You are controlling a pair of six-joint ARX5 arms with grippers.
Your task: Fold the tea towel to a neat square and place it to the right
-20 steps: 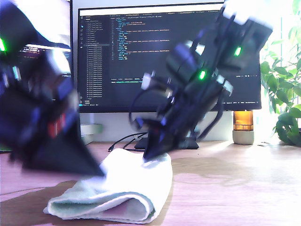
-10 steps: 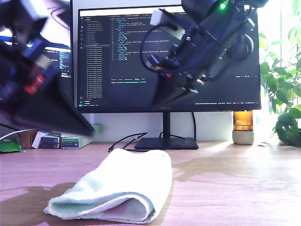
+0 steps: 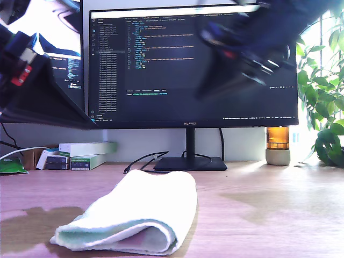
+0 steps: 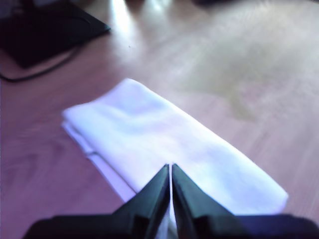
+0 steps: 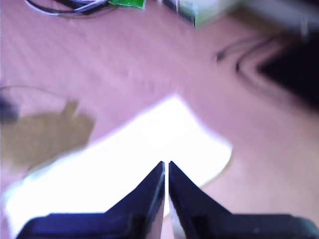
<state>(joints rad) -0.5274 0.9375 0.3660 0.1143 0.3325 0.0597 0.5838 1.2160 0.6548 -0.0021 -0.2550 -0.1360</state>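
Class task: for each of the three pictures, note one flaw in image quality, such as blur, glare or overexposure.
Exterior view: the raised arm is smeared by motion blur and the window behind the plant is blown out. First wrist view: the tea towel is soft and slightly blurred. Second wrist view: the towel is overexposed to flat white, and the desk is blurred.

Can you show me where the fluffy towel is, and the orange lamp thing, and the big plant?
tea towel point(image 3: 145, 215), exterior view, on its folded top layer.
orange lamp point(image 3: 278, 137), exterior view, on its glowing amber part.
plant point(image 3: 322, 107), exterior view, on its green leaves.
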